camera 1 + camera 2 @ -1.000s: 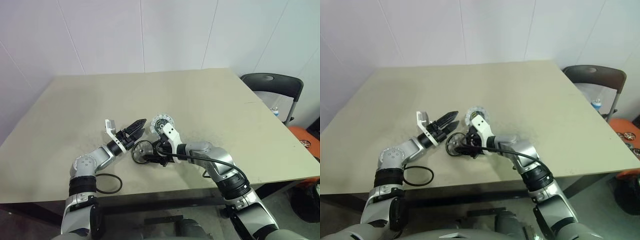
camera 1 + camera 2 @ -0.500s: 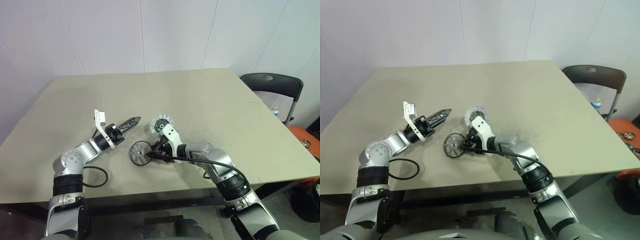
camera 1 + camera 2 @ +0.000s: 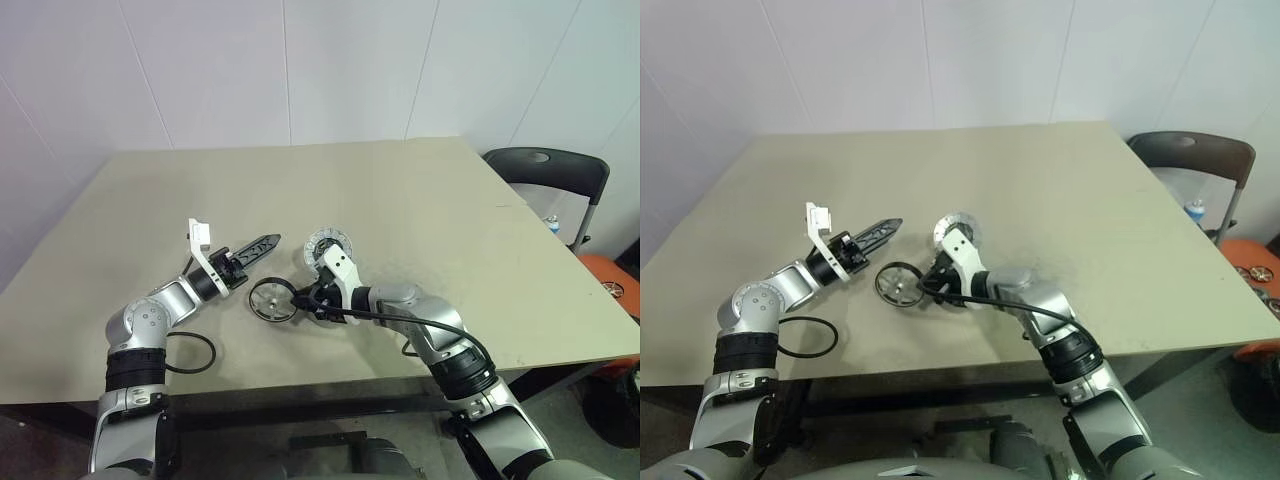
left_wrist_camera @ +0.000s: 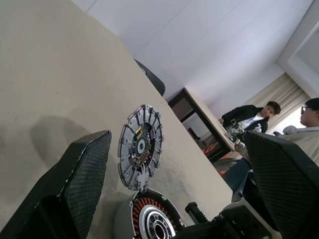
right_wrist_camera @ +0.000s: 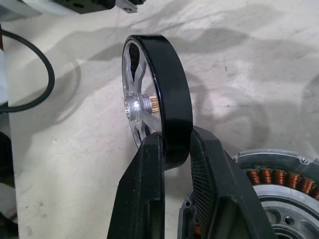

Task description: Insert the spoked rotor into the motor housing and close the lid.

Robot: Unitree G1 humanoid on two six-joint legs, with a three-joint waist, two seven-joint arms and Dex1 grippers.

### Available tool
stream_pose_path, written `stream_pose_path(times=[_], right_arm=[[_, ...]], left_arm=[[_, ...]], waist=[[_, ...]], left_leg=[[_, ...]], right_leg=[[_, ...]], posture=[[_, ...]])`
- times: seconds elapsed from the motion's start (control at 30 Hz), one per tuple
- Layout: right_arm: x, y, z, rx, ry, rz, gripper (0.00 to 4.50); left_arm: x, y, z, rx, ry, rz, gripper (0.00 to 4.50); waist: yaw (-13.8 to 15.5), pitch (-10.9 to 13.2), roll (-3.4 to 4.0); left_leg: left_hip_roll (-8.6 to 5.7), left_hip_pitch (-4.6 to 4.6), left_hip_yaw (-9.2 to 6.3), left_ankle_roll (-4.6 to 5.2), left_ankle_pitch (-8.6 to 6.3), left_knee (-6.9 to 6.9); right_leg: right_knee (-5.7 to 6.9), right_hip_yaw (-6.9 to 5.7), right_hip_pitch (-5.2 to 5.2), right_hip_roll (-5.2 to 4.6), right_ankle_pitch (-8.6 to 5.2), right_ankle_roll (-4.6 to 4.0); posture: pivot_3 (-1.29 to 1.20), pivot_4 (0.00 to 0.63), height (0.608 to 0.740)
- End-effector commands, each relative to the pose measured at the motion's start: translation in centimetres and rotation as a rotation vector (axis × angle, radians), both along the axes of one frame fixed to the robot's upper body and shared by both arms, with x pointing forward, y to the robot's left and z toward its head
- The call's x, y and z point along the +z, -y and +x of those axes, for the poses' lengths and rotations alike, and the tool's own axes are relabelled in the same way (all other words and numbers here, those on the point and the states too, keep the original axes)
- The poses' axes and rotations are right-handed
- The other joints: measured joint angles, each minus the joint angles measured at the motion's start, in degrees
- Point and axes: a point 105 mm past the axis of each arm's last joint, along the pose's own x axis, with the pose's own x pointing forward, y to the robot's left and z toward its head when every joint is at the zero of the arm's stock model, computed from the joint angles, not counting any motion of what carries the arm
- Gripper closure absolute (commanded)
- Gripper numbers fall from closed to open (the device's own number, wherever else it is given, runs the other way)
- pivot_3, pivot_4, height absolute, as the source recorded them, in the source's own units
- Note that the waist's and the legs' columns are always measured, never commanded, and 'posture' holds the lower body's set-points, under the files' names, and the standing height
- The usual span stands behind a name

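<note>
Currently | right gripper [image 5: 172, 164] nipped narrow onto spoked rotor [image 5: 157, 97] rim, wheel on edge at 9 o'clock of motor housing [image 5: 271, 191] | left gripper [image 3: 262, 243] wide, empty | lid [image 4: 139, 147] upright | risk: thin rim grip may pivot or slip, cocked entry jams

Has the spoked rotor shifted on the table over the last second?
Yes. The spoked rotor has moved toward the robot's left, away from the open lid, which has stayed put. The right gripper now pinches its rim.
</note>
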Motion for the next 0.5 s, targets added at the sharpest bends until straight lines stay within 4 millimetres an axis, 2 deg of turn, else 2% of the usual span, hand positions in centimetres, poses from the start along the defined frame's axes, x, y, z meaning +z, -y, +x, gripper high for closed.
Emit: stream_pose_path(times=[0.03, 0.2, 0.37, 0.5], right_arm=[[1.4, 0.1, 0.5, -0.008, 0.017, 0.047, 4.11], [1.5, 0.1, 0.5, -0.013, 0.004, 0.063, 4.11], [3.6, 0.0, 0.3, -0.007, -0.09, 0.235, 4.11], [5.0, 0.7, 0.4, -0.017, -0.167, 0.346, 4.11]], left_arm=[[1.0, -0.3, 0.3, 0.013, 0.041, 0.003, 0.0], [1.0, -0.6, 0.4, 0.02, 0.043, 0.005, 0.0], [1.2, -0.8, 0.5, 0.023, 0.045, 0.002, 0.0], [1.3, -1.1, 0.4, 0.026, 0.051, -0.01, 0.0]], waist=[[-0.03, 0.0, 0.0], [-0.06, 0.0, 0.0], [-0.05, 0.0, 0.01], [-0.06, 0.01, 0.01]], left_leg=[[0.0, -0.01, 0.0, 0.0, 0.0, 0.0], [0.0, -0.02, 0.0, 0.0, 0.0, -0.02], [0.0, -0.02, 0.0, 0.01, 0.0, -0.02], [0.0, -0.03, -0.01, 0.01, 0.0, -0.02]], right_leg=[[-0.01, 0.0, -0.01, 0.0, 0.0, 0.0], [-0.01, 0.0, -0.03, 0.0, 0.0, 0.0], [-0.01, 0.0, -0.03, 0.0, 0.0, 0.0], [-0.01, 0.0, -0.03, 0.0, 0.0, 0.0]], posture=[[0.0, 0.0, 0.74], [0.0, 0.0, 0.74], [0.0, 0.0, 0.74], [0.0, 0.0, 0.74]])
